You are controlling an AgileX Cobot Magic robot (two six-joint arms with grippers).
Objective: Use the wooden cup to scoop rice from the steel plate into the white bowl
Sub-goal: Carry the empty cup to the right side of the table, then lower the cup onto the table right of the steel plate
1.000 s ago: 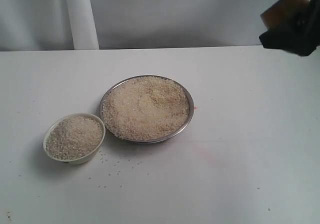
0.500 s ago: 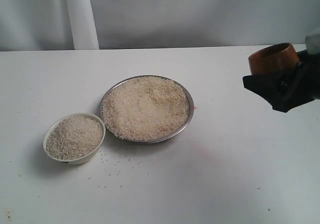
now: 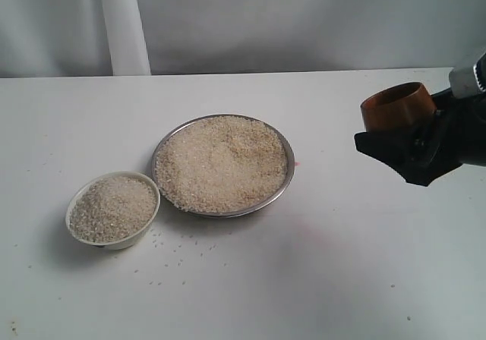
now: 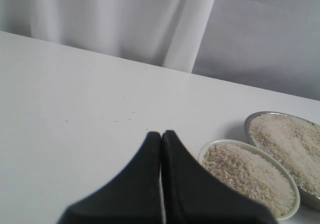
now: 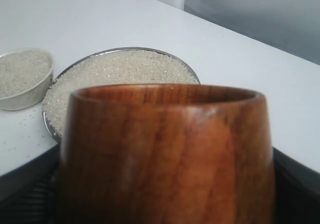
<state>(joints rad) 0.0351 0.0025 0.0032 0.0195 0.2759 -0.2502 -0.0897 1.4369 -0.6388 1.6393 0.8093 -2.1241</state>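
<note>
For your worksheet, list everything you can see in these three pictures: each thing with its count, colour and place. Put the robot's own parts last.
steel plate: one, silver-grey, mid-table
white bowl: one, cream-white, left of and nearer than the plate
rice: two heaps, off-white, one filling the plate, one in the bowl
loose grains: many, pale, on the table near the bowl
wooden cup: one, reddish-brown, held above the table, right of the plate
table: one, white
backdrop: one, pale grey, behind the table
post: one, white, at the back
right gripper: one, black, gripping the cup
left gripper: one, black, closed and empty, over the table

no readable text, labels or numbers
</note>
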